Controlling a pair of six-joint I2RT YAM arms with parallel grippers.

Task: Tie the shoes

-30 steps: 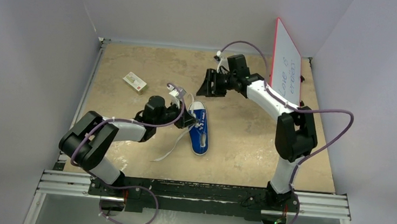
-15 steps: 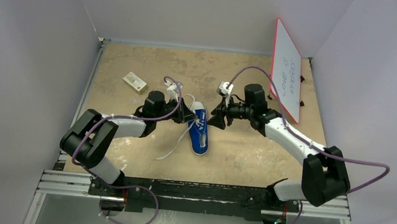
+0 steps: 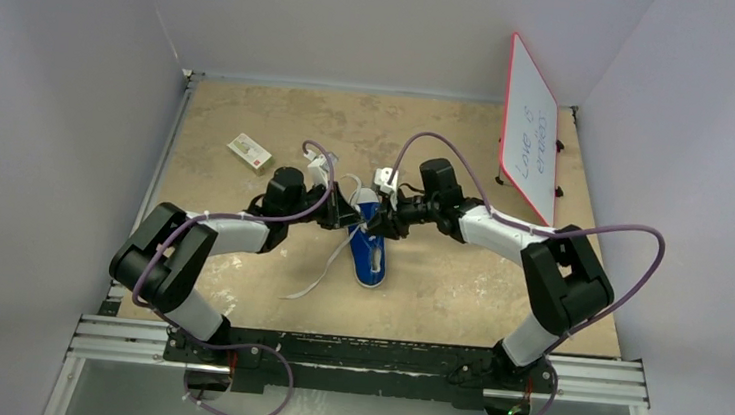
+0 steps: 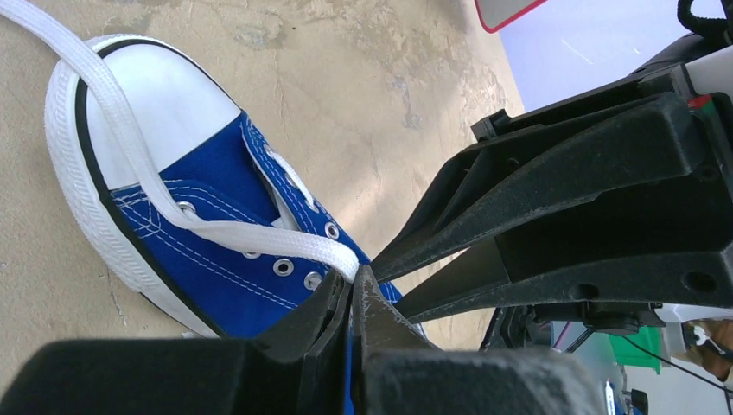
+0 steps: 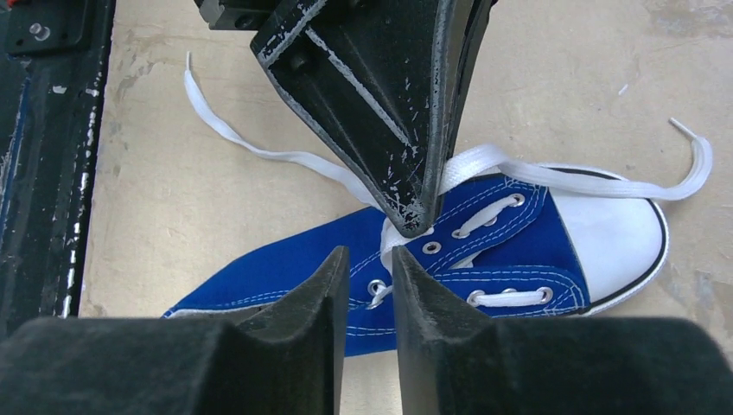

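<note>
The blue sneaker (image 3: 372,250) lies mid-table, white toe cap pointing away from the arms. My left gripper (image 3: 350,216) is at its left side, shut on a white lace (image 4: 259,238) that runs over the toe cap; the pinch (image 4: 354,281) is by the eyelets. My right gripper (image 3: 383,220) comes in from the right, its fingertips almost touching the left ones. In the right wrist view its gripper (image 5: 370,259) is open by a narrow gap, empty, above the shoe's (image 5: 519,251) eyelets. The left gripper (image 5: 417,223) shows there, holding lace. The other lace (image 3: 312,281) trails over the table to the near left.
A small white-and-red box (image 3: 250,152) lies at the back left. A red-framed whiteboard (image 3: 531,131) leans at the back right. The black rail (image 3: 360,359) with both arm bases runs along the near edge. Grey walls enclose the table.
My right arm has swung from the back of the table down to the shoe, meeting the left gripper tip to tip. The left gripper has stayed shut on the lace, barely moving.
</note>
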